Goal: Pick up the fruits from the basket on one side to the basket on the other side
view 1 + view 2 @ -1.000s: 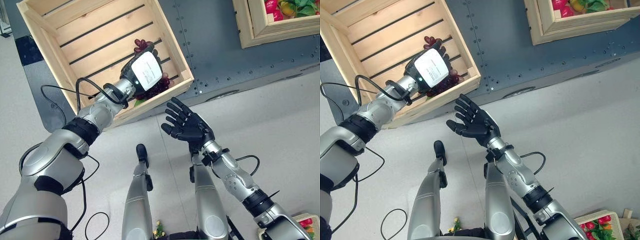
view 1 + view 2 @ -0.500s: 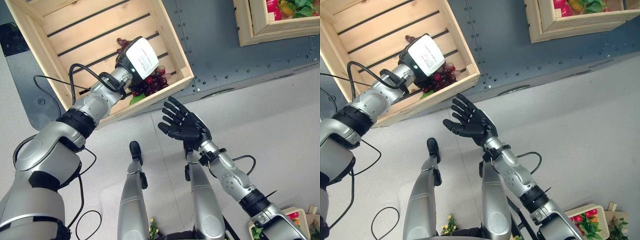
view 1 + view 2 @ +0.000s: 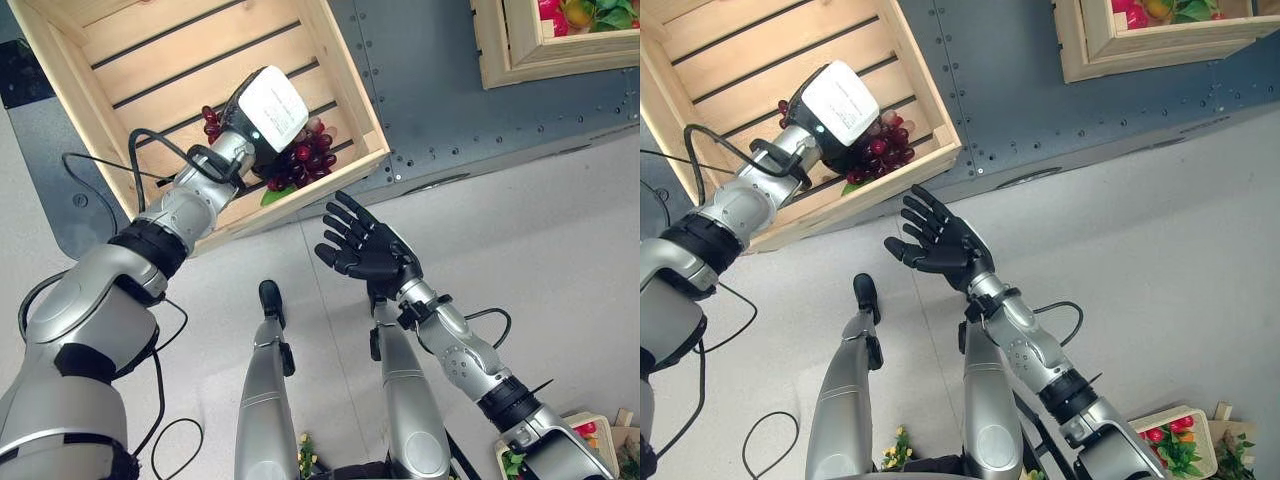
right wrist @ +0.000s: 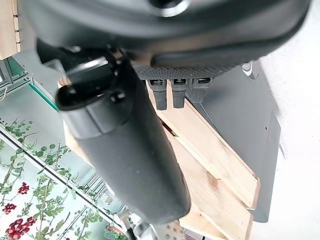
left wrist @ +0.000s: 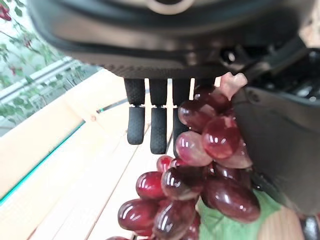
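- Left wrist view: a bunch of red grapes (image 5: 200,170) is pinched between the thumb and curled fingers (image 5: 150,125) of the left hand (image 3: 262,115), low inside the wooden crate (image 3: 120,60).
- A snag on the crate's rim or torn-off berries could be caused by a quick lift, since the bunch hangs loosely.
- The right hand (image 3: 365,248) is held palm-inward with fingers spread, empty, just outside the crate.

No readable text is showing anywhere; the white label (image 3: 271,104) on the back of the left hand (image 3: 262,125) is carrying print too small to read.
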